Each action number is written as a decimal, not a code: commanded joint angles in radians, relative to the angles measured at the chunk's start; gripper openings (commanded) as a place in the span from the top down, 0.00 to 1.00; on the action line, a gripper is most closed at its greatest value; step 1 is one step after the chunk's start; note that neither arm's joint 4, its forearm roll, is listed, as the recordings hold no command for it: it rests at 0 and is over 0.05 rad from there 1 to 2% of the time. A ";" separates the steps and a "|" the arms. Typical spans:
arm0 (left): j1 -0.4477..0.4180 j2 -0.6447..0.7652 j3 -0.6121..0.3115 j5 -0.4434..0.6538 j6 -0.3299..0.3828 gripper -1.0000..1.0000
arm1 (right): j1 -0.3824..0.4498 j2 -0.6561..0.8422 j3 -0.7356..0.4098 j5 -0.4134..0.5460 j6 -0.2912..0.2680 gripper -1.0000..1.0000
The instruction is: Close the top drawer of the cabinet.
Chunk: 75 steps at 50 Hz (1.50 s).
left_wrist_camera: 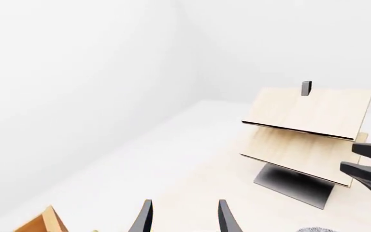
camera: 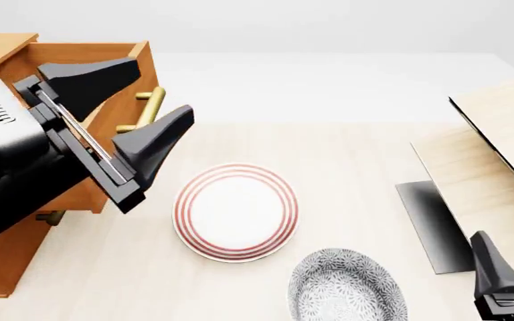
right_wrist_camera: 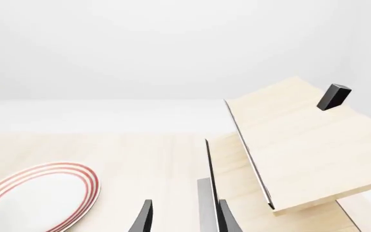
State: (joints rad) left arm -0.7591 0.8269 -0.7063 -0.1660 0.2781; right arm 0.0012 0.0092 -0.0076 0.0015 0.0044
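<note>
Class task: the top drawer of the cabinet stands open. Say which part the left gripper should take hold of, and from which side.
Take the brass bar handle on the top drawer front. The bar stands off the panel on posts, so open fingers fit around it. Come from the table side with the left gripper, which likely sits nearest.

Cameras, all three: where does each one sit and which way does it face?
Front: above and behind the arms, looking down at the table; left claw by the cabinet.
Left wrist: behind its fingers, facing the panels.
Right wrist: behind its fingers, facing the same panels and the striped plate.
</note>
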 commanded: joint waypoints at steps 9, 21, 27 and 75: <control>-0.008 0.119 -0.064 -0.008 -0.021 0.00 | 0.000 0.000 0.000 0.000 0.000 0.00; 0.009 0.208 -0.112 -0.020 0.000 0.00 | 0.000 0.000 0.000 0.000 0.000 0.00; 0.014 0.256 -0.120 -0.035 0.017 0.00 | 0.000 0.000 0.000 0.000 0.000 0.00; 0.075 0.552 -0.231 -0.024 0.093 0.00 | 0.000 0.009 0.000 -0.009 0.000 0.00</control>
State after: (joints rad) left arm -0.6897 1.3313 -0.9144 -0.2031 0.3673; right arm 0.0014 0.0156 -0.0075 -0.0047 0.0047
